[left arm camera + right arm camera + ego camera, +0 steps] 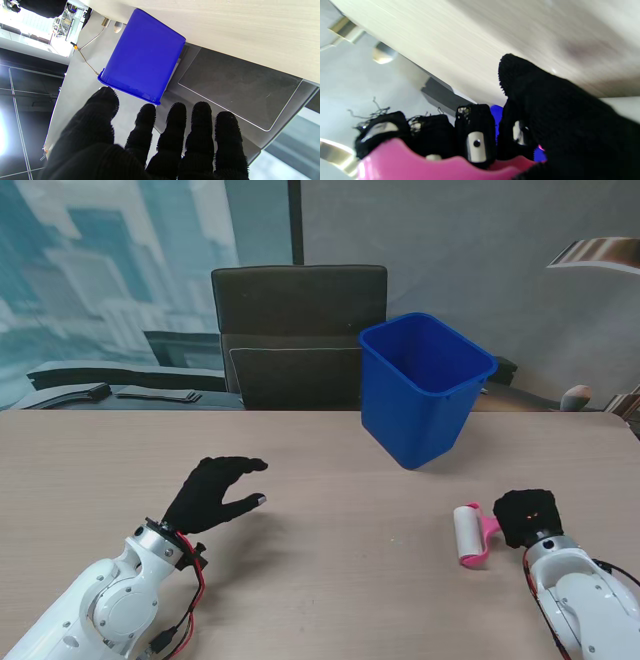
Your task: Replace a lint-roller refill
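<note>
Left hand: black-gloved left hand [215,492] raised over the tabletop's left side, fingers [200,130] spread wide, holding nothing.
Right hand: black-gloved right hand [526,516] low at right, fingers [475,130] curled round the pink handle.
Roller: pink plastic lint roller with white refill [468,533] lies on the tabletop, roll end just left of the right hand, handle [420,162] in its grip.
Surface: pale wood-grain tabletop [340,580].
Surroundings: blue plastic bin [420,388] at the far edge, upright; dark chair [298,330] behind it.
</note>
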